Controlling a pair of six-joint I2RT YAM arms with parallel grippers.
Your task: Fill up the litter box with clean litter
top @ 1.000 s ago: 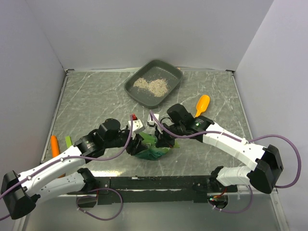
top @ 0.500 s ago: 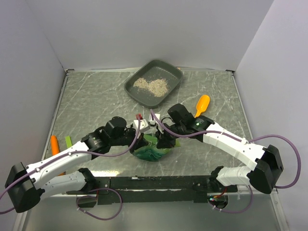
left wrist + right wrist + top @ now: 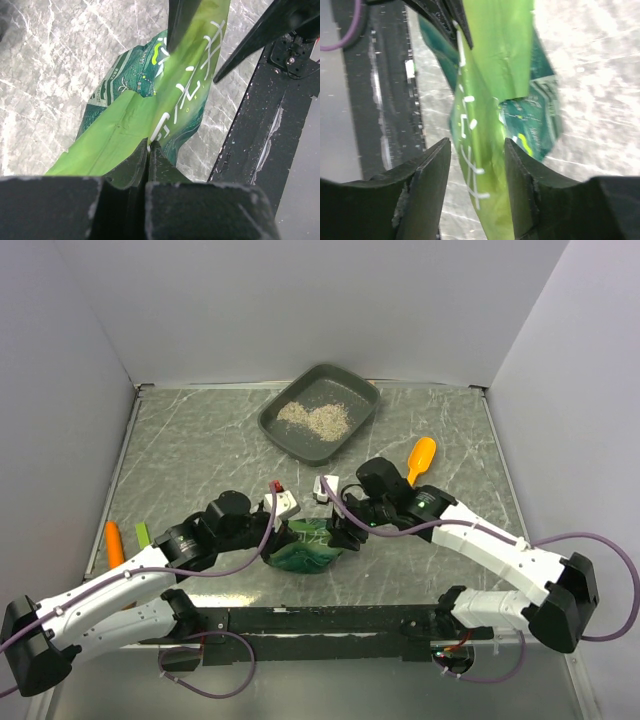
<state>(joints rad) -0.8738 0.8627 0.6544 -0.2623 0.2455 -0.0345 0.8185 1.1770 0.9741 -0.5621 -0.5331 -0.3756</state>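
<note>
Pinch on green bag [image 3: 305, 550]: left gripper [image 3: 283, 532] clamped on it, right gripper [image 3: 340, 533] spread.
Top cam: litter box [image 3: 352, 393] sits at far side of table [image 3: 190, 450], well apart from bag, w/ clean litter [image 3: 315, 418] in a small pile inside; orange scoop [image 3: 421, 458] lies just right of box; bag crumpled btwn both grippers near front edge. Left wrist cam: fingers pressed together on bag's light-green edge; rest of bag stretches away over the marbled top. Right wrist cam: fingers [image 3: 427, 172] apart, bag's folded strip running btwn them; can't tell if pads touch it.
</note>
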